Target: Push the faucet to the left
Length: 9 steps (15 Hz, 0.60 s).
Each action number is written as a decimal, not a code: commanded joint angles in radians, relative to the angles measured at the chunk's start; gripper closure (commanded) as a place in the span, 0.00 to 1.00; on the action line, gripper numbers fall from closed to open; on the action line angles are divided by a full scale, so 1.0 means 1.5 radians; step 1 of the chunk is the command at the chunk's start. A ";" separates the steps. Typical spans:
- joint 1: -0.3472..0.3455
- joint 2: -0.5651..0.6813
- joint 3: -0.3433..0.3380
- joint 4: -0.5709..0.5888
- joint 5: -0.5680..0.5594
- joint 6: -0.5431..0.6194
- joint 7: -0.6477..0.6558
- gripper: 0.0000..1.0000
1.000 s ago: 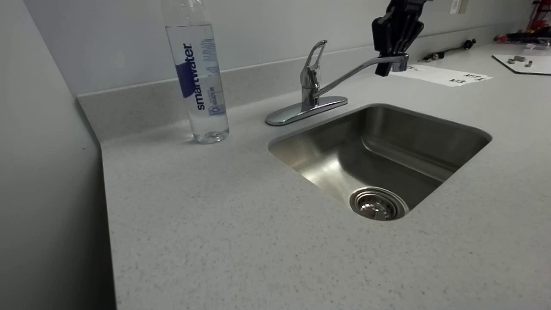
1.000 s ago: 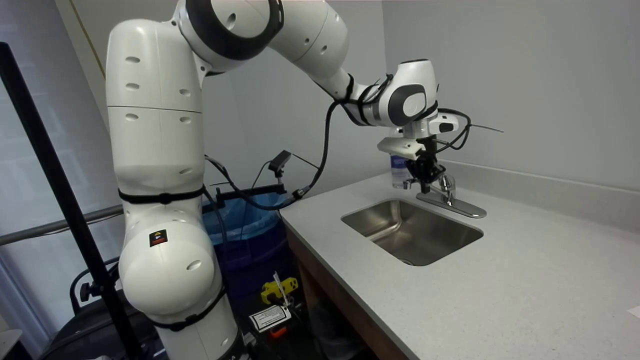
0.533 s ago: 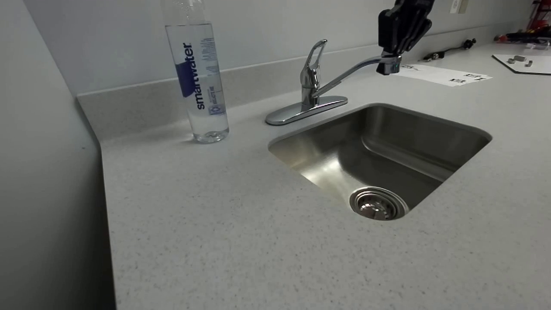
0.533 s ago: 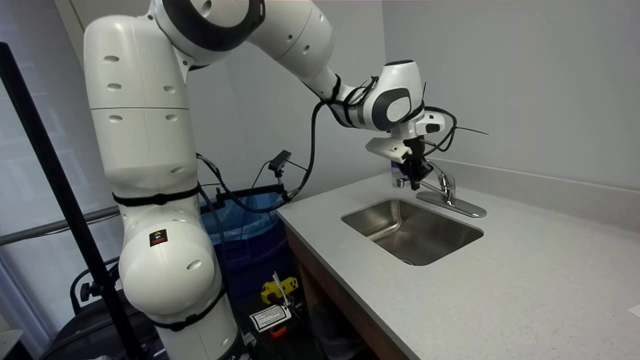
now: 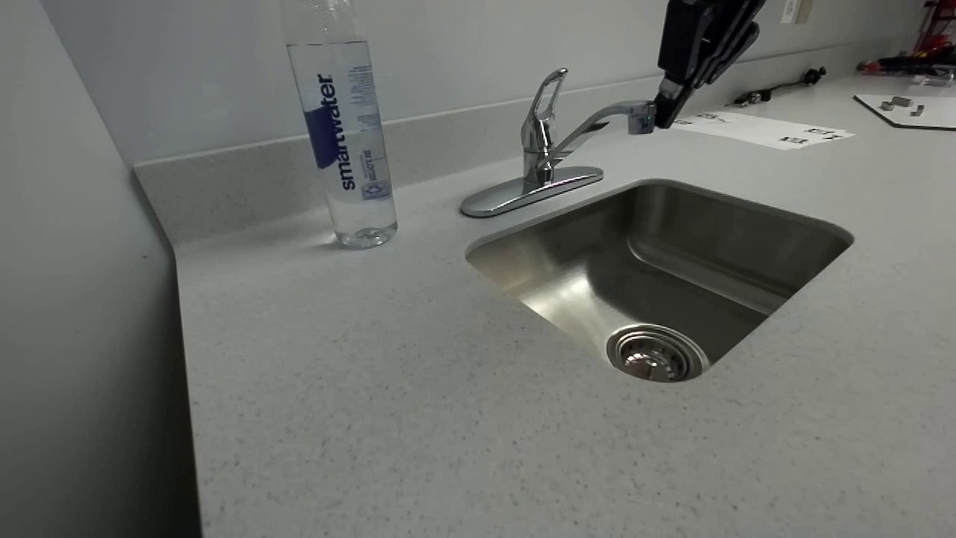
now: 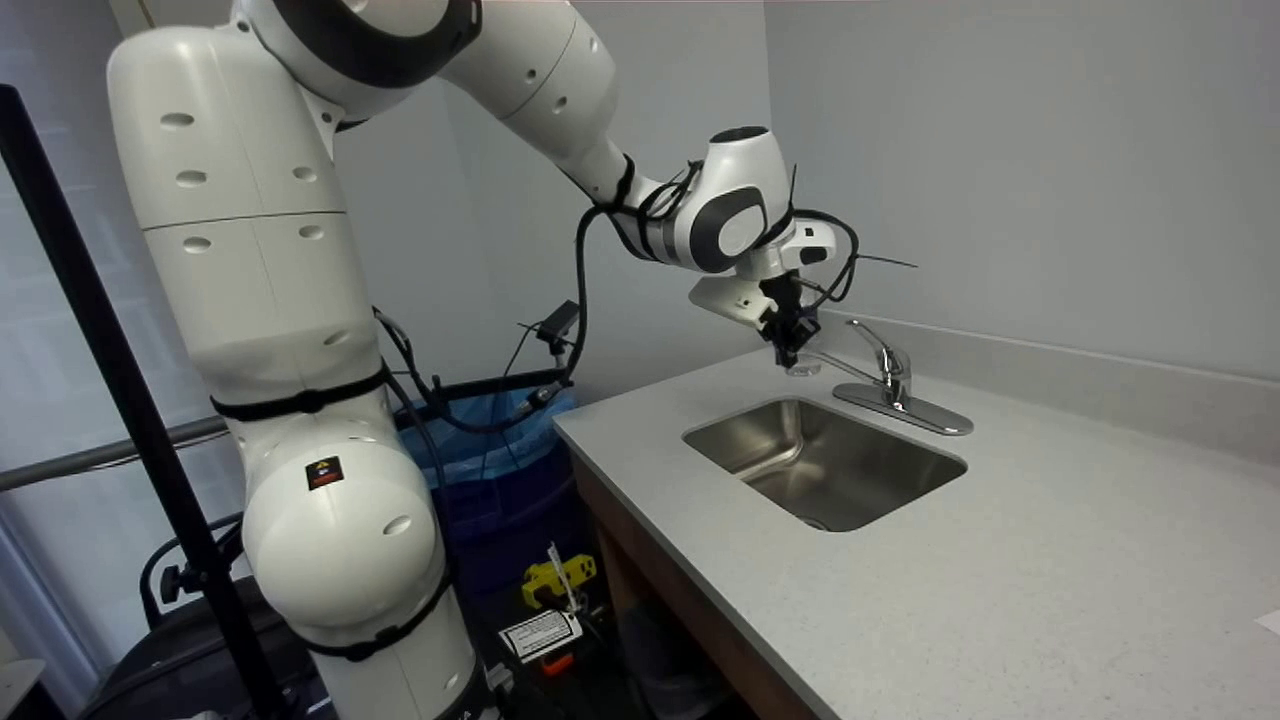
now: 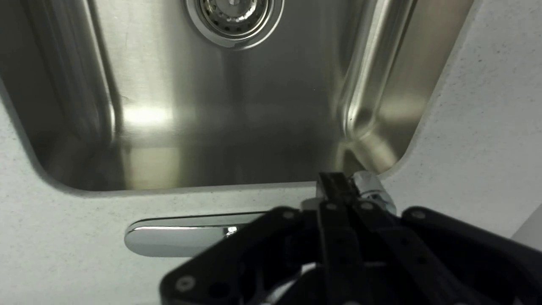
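The chrome faucet (image 5: 539, 146) stands behind the sink, with its spout pointing right in an exterior view and its lever upright. It also shows in an exterior view (image 6: 893, 378), where the gripper hides the spout's end. My black gripper (image 5: 663, 116) has its fingertips together at the right side of the spout's end, seemingly touching it. In an exterior view the gripper (image 6: 787, 355) is above the counter beyond the sink. In the wrist view the shut fingertips (image 7: 338, 184) lie beside the spout's end (image 7: 372, 186), and the fingers partly cover the base plate (image 7: 169, 241).
The steel sink (image 5: 747, 198) is set in the counter (image 5: 373, 359) in front of the faucet. A clear water bottle (image 5: 347, 142) stands left of the faucet, near the wall. A printed paper (image 5: 773, 132) lies behind the sink. A bin (image 6: 490, 440) stands beside the counter.
The spout has swung leftward in an exterior view. The arm has moved away to the left in an exterior view, and the gripper has tilted. The base plate and bottle have not moved.
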 commanded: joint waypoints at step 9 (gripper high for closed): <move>0.027 -0.035 0.014 -0.021 0.037 0.023 -0.094 1.00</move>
